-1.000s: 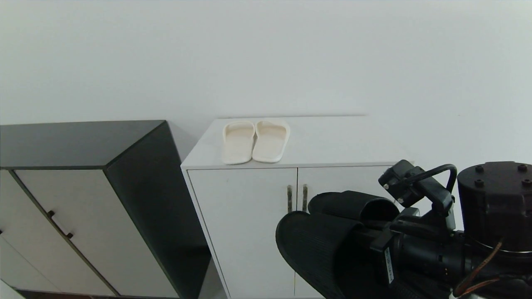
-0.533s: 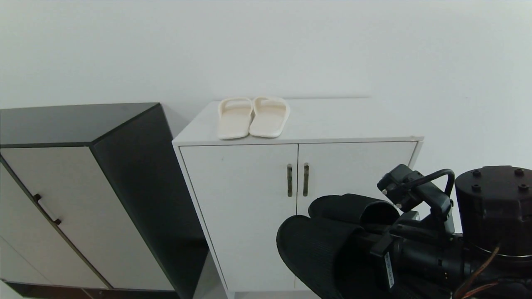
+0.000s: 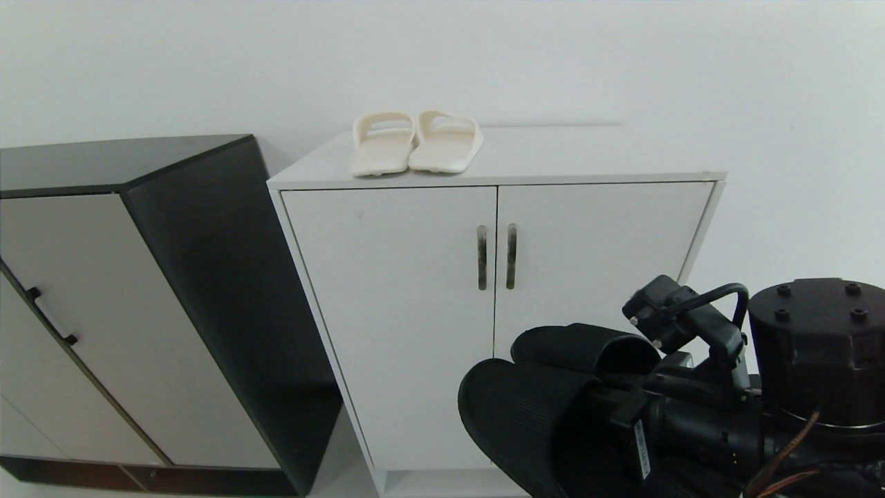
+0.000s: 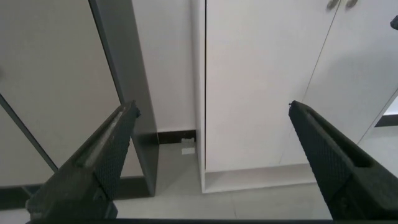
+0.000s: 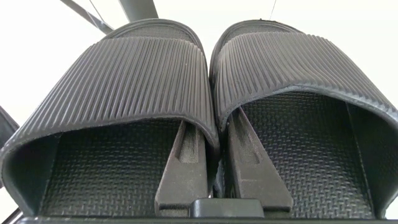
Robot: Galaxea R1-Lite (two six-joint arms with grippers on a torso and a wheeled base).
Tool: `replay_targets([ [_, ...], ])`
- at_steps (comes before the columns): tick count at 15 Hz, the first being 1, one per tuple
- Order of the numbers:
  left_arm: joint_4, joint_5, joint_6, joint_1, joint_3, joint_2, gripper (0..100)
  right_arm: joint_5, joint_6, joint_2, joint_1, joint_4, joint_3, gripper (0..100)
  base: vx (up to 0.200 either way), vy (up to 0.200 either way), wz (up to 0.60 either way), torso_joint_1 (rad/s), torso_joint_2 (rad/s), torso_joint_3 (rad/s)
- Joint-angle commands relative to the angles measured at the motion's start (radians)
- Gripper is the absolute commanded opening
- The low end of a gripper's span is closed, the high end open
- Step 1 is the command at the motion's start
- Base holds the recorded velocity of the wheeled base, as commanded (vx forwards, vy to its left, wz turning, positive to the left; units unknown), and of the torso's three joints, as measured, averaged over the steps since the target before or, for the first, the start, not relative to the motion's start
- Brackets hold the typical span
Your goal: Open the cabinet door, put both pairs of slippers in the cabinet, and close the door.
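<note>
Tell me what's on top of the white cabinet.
A pair of cream slippers, side by side toward the left of the white cabinet top. Its doors are shut, hiding the inside.

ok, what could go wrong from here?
1. The cabinet doors are shut and the right gripper is shut on the black slippers, so only the open left gripper can pull a handle.
2. The fingers pinch just the slippers' adjoining inner walls; one could slip out.
</note>
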Motion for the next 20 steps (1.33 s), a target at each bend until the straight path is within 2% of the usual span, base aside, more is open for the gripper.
replay_targets([
  [1,0.000,0.000,0.000,0.000,0.000,0.000,100,0.005,0.002,0.008,0.001,0.000,0.006,0,0.000,0.000,0.00,-0.105,0.47,0.354],
  [7,0.000,-0.001,-0.002,0.000,0.000,0.000,100,0.039,0.006,0.028,-0.002,-0.070,0.038,0,0.000,0.000,0.00,-0.059,0.45,0.382],
  [10,-0.002,-0.001,-0.002,0.000,0.000,-0.001,100,0.039,0.006,0.033,-0.002,-0.070,0.043,0,0.000,0.000,0.00,-0.009,0.19,0.188],
  [11,-0.005,0.000,0.000,0.000,-0.015,0.008,100,0.039,0.006,0.039,-0.004,-0.072,0.041,0,0.000,0.000,0.00,0.007,0.04,0.051],
  [14,-0.005,0.005,-0.007,0.000,-0.176,0.171,100,0.039,0.006,0.045,-0.008,-0.075,0.044,0,0.000,0.000,0.00,0.000,0.00,0.000],
  [15,-0.017,-0.021,-0.005,-0.003,-0.241,0.281,100,0.036,0.003,0.043,-0.008,-0.075,0.044,0,0.000,0.000,0.00,0.000,0.00,0.000],
  [16,-0.031,-0.053,-0.005,-0.003,-0.267,0.339,100,0.034,0.003,0.043,-0.008,-0.075,0.044,0,0.000,0.000,0.00,0.000,0.00,0.000],
  [17,-0.057,-0.178,-0.005,-0.003,-0.288,0.485,100,0.030,0.000,0.039,-0.008,-0.077,0.043,0,0.000,0.000,0.00,0.000,0.00,0.000],
  [18,-0.091,-0.260,-0.005,-0.003,-0.290,0.574,100,0.030,0.000,0.037,-0.008,-0.077,0.043,0,0.000,0.000,0.00,0.000,0.00,0.000],
  [20,-0.198,-0.369,-0.005,-0.010,-0.301,0.727,100,0.033,0.002,0.039,-0.010,-0.096,0.050,0,0.000,0.000,0.00,0.000,0.00,0.000],
])
